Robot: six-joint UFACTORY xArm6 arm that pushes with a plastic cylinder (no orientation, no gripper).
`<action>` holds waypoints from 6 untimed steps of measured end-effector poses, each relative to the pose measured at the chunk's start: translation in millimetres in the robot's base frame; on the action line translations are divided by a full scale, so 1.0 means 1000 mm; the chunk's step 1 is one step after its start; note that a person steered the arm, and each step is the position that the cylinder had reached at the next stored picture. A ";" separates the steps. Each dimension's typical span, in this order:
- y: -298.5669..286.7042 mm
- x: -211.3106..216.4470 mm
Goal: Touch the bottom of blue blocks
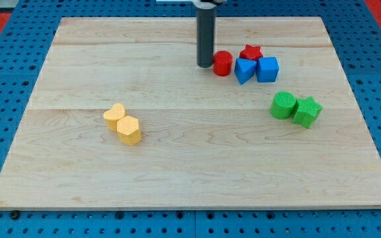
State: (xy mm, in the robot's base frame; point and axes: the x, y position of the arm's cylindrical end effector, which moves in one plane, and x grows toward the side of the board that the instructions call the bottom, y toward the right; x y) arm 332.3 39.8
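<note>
A pale wooden board with fine grain and faint seams between its planks lies on a blue pegboard surface dotted with holes, with a strip of red showing at the view's top corners. I carry no fingers or jaws to open or close, only a straight dark rod, matte and cylindrical, coming down from the view's top; my tip rests on the board in the upper middle, just to the view's left of the red cylinder, nearly touching it. Beyond that cylinder, toward the view's right, sit the two blue blocks, touching each other: the blue triangular block, a wedge whose narrow end points toward the view's bottom, and the blue cube, squarish with no clear long axis, one flat face toward the view's bottom. A red star block sits just above them, touching or nearly touching both. My tip is level with the blue pair, to their left, with the red cylinder between us, not at their lower edges. Below and to the right, a green cylinder and a green star block stand pressed together. Well apart, at the view's lower left, a yellow heart block and a yellow hexagonal block touch, lined up diagonally. All the blocks look smooth and solid.
</note>
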 end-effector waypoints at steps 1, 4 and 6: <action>0.020 0.000; -0.008 0.034; 0.020 0.044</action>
